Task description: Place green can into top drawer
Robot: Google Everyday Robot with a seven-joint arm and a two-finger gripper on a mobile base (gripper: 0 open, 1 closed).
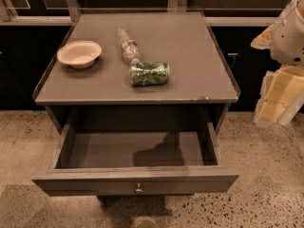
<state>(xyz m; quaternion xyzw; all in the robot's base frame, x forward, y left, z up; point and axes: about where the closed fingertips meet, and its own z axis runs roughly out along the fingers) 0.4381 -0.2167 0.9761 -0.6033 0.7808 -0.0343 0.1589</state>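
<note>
The green can (149, 73) lies on its side near the front middle of the cabinet top (190, 56), silvery ends facing left and right. The top drawer (135, 182) below is pulled open and its inside is bare, with a small round knob (138, 190) at the centre of its front panel. My gripper (278, 103) hangs at the far right edge of the view, off the cabinet's right side, well apart from the can and holding nothing that I can see.
A clear plastic bottle (128, 45) lies just behind the can. A beige bowl (79, 53) stands at the top's left. Dark cabinets and a rail run along the back. Speckled floor surrounds the cabinet.
</note>
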